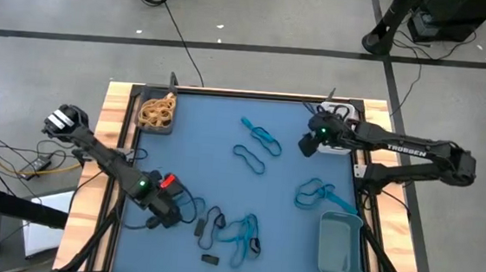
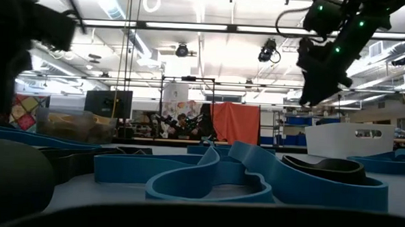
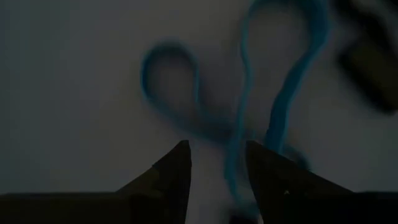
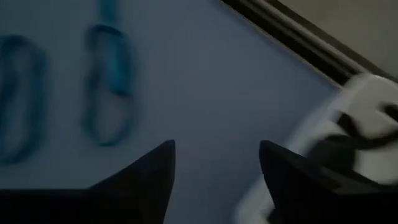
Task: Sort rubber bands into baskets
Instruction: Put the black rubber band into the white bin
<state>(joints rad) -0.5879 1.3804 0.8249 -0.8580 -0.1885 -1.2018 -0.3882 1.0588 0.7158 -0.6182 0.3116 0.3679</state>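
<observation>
High view is showing the right gripper hanging beside the white basket at the mat's far right, its fingers standing apart and holding nothing; dark bands are lying inside that basket. Left gripper is hovering at the near left, fingers parted above a blue band without clamping it. Tan bands are filling the dark basket. Grey-teal basket is standing near right. Loose blue bands are lying mid-mat.
</observation>
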